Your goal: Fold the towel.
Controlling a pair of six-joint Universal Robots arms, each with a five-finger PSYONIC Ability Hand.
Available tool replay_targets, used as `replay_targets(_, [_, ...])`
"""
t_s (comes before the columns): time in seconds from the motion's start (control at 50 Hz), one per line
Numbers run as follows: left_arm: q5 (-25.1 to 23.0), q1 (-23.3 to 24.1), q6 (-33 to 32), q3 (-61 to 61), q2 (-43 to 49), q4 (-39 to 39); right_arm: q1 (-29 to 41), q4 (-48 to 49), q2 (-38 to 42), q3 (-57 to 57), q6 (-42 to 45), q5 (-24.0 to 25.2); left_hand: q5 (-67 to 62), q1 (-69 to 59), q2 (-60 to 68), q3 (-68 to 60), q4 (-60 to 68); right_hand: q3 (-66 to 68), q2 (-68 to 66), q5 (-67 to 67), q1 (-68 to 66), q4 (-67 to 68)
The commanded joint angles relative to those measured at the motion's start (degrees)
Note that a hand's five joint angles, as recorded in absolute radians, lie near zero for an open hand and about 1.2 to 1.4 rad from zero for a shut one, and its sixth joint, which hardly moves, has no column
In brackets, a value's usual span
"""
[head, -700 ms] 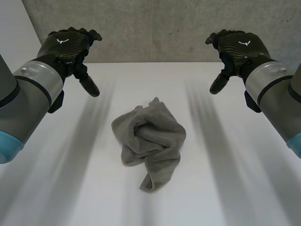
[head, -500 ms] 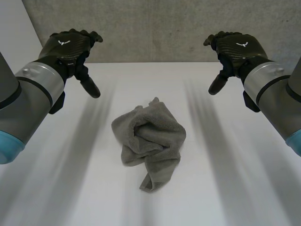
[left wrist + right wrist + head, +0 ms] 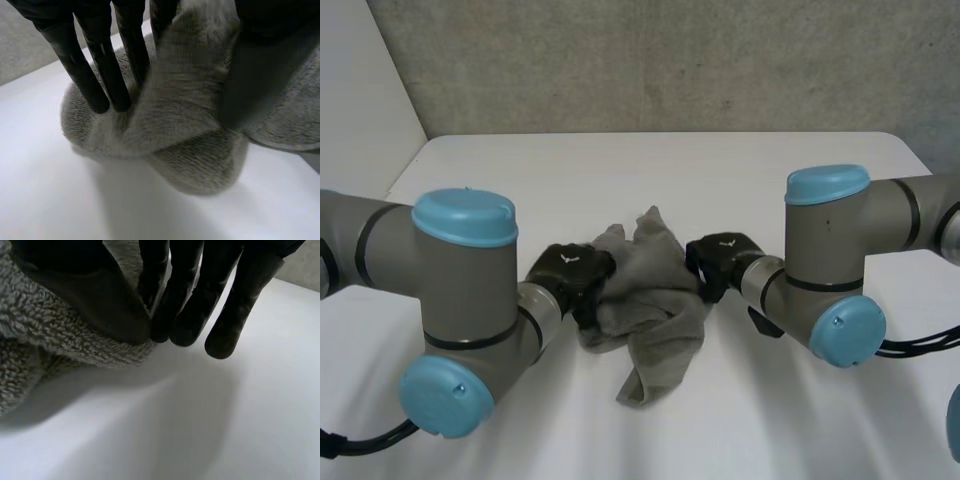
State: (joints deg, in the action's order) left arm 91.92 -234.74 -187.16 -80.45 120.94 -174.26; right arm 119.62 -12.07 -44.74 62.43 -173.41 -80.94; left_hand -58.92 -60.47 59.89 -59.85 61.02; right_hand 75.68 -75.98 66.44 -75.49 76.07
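Half a second ago both hands were hanging high and wide apart above the table (image 3: 620, 160). Now the arms have dropped and turned inwards, and each hand is at the towel (image 3: 645, 290). The towel itself lies in the same crumpled heap in the middle of the table, with one tail pointing toward me.

The left hand (image 3: 570, 272) is at the heap's left side. In its wrist view the straight fingers (image 3: 80, 75) press into the cloth and a ridge of towel stands up between them and the thumb, so I read it as a pinch on the towel. The right hand (image 3: 720, 255) is at the heap's right edge, touching it. Whether it already grips the cloth I cannot tell.

I judge that the approach is finished and the grasp is starting. Nothing is spread or folded yet.
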Motion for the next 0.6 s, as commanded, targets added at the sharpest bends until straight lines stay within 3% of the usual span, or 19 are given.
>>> replay_targets(0.02, [-0.3, 0.4, 0.1, -2.5, -4.6, 0.0, -1.7, -0.4, -9.5, 5.0, -1.0, 1.3, -11.1, -19.5, 20.1, -20.2, 19.0, 4.3, -4.0, 3.6, -4.5, 3.9])
replay_targets(0.12, [-1.1, 0.9, -0.2, -8.4, -14.6, -0.1, -3.3, -1.1, -18.5, 13.4, 1.1, 6.4, -11.1, -19.5, 20.1, -20.2, 19.0, 4.3, -4.0, 3.6, -4.5, 3.9])
replay_targets(0.16, [-1.6, 1.1, -0.3, -10.2, -17.3, 0.0, -4.0, -2.9, -25.2, 19.5, 5.8, 11.3, -11.1, -19.5, 20.1, -20.2, 19.0, 4.3, -4.0, 3.6, -4.5, 3.9])
replay_targets(0.22, [-3.3, 1.5, -0.5, -14.4, -22.2, 0.0, -4.8, -4.3, -28.5, 22.1, 8.8, 13.4, -11.1, -19.5, 20.1, -20.2, 19.0, 4.3, -4.0, 3.6, -4.5, 3.9])
replay_targets(0.26, [-4.9, 1.5, -0.7, -17.2, -24.6, 0.0, -8.2, -8.1, -33.4, 26.6, 16.7, 15.5, -11.1, -19.5, 20.1, -20.2, 19.0, 4.3, -4.0, 3.6, -4.5, 3.9])
replay_targets(0.3, [-7.0, 1.6, -1.0, -19.7, -26.6, 0.3, -8.3, -8.1, -33.4, 26.6, 16.8, 15.5, -11.1, -19.5, 20.1, -20.2, 19.0, 4.3, -4.0, 3.6, -4.5, 3.9])
replay_targets(0.36, [-9.2, 1.7, -1.5, -21.9, -28.1, 0.5, -10.6, -21.5, -34.4, 28.8, 31.9, 16.7, -7.4, -15.9, 16.4, -16.5, 15.3, 4.3, -4.0, 3.6, -4.5, 3.9])
replay_targets(0.38, [-11.6, 1.7, -2.8, -23.5, -29.5, 0.8, -10.6, -21.5, -34.4, 28.8, 31.9, 16.7, 11.9, 3.5, -2.9, 2.8, -4.0, 4.3, -4.0, 3.6, -4.5, 3.9])
replay_targets(0.4, [-12.8, 1.7, -4.2, -24.1, -30.1, 0.8, -10.9, -23.9, -34.5, 28.4, 34.2, 17.0, 33.9, 25.5, -24.9, 24.9, -26.0, -16.4, 16.7, -17.2, 16.2, -16.8])
replay_targets(0.42, [-12.8, 1.7, -4.3, -24.1, -30.2, 0.9, -10.9, -24.0, -34.5, 27.6, 34.5, 17.2, 34.1, 25.7, -25.1, 25.1, -26.2, -38.5, 38.8, -39.2, 38.3, -38.9])
replay_targets(0.44, [-12.8, 1.7, -4.3, -24.1, -30.2, 0.9, -10.9, -24.1, -34.5, 27.6, 34.5, 17.2, 34.1, 25.7, -25.1, 25.1, -26.2, -38.7, 39.0, -39.4, 38.5, -39.1])
replay_targets(0.46, [-13.3, 1.3, -5.7, -24.3, -30.5, 0.9, -10.5, -22.9, -34.5, 25.5, 33.3, 17.1, 46.0, 37.5, -36.9, 36.9, -38.1, -48.5, 48.8, -49.3, 48.3, -48.9])
replay_targets(0.6, [-12.9, -2.0, -8.9, -20.7, -30.5, 0.4, -10.8, -17.7, -31.9, 13.6, 18.1, 17.1, 56.3, 47.9, -47.3, 47.3, -48.5, -52.8, 53.1, -53.6, 52.6, -53.2])
